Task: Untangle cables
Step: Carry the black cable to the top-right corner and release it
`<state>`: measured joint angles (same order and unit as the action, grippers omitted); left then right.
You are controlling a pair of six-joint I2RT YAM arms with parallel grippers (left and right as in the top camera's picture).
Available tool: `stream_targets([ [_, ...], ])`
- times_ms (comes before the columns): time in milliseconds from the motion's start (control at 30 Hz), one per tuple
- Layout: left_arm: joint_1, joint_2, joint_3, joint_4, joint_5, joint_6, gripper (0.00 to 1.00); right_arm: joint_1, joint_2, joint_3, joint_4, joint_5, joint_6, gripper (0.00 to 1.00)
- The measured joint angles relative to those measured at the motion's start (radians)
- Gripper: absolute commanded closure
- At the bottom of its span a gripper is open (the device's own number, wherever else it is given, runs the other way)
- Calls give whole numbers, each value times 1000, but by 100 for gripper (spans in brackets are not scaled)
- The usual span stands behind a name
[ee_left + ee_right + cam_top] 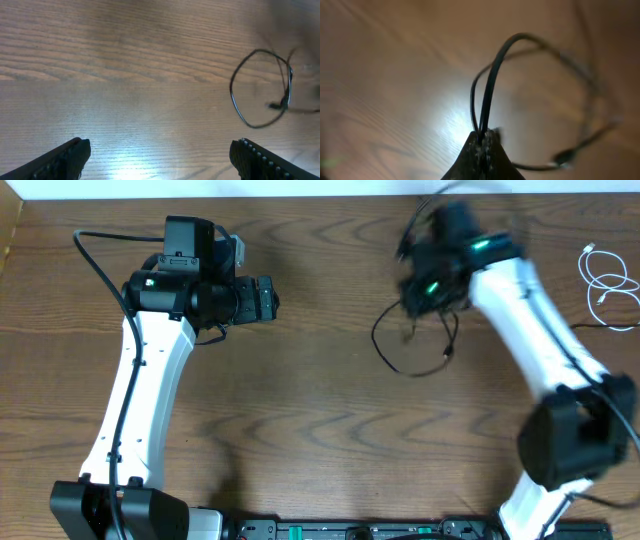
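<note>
The right gripper (484, 139) is clenched on the black cable (492, 75), which loops over the table (300, 410), right of middle. The white cable (603, 283) lies far right. The left gripper (160, 152) is released.

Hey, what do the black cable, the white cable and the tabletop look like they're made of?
The black cable: probably a plastic or rubbery sheath, slightly glossy; it bends in smooth loops and catches light.
The white cable: likely a similar plastic coating, lying in loose coils; too small to judge the finish.
The tabletop: wood or wood-look laminate, satin; brown grain with a soft glare.
</note>
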<state>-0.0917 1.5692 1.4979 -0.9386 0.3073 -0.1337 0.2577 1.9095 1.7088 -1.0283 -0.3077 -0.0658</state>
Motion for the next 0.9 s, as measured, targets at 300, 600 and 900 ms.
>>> stream_targets([
  [300, 0, 0, 0, 0, 0, 0, 6, -265, -120, 316, 62, -104, 82, 99],
  [600, 0, 1, 0, 0, 0, 0, 6, -594, -119, 525, 297, -92, 251, 99],
  [900, 0, 2, 0, 0, 0, 0, 6, -850, -119, 608, 380, -86, 293, 99],
])
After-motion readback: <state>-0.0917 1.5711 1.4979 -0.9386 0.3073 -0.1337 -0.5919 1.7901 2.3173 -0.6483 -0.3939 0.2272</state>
